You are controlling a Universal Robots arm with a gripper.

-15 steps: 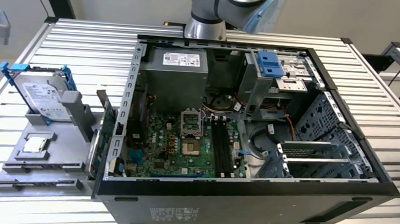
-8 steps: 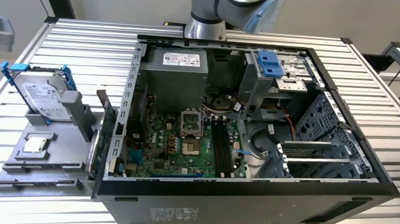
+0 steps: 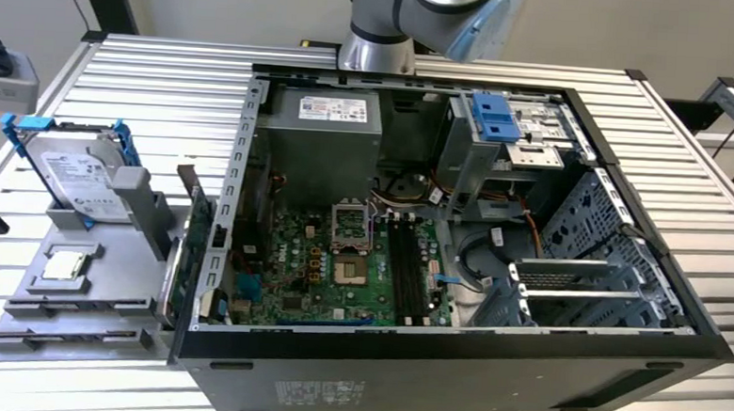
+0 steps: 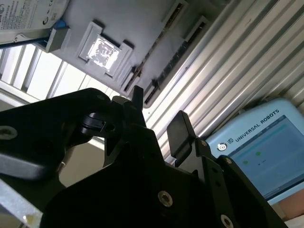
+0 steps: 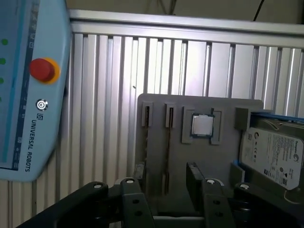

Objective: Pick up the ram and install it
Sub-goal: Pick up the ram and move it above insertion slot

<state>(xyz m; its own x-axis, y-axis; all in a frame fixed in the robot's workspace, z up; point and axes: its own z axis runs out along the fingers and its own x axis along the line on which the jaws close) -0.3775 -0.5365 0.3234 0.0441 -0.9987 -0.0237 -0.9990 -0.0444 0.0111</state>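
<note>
- On the exterior view's left, a flat grey plastic holder lies on the ribbed aluminium desk. A silver hard drive in blue brackets is propped at its far end.
- The ram, a thin dark circuit-board stick, is stood on edge in the long narrow slots at the holder's near end.
- Further right, inside the case, the long black motherboard slots appear unoccupied.
- The step in hand is judged to be the approach for pickup. The stick is best taken squarely by its flat faces near mid-length, so that it can be lifted straight out without being twisted against the holder.
- The black two-fingered tool is seen over the holder in both wrist views and is spread wide. Nothing is gripped or touched by its fingers.
</note>
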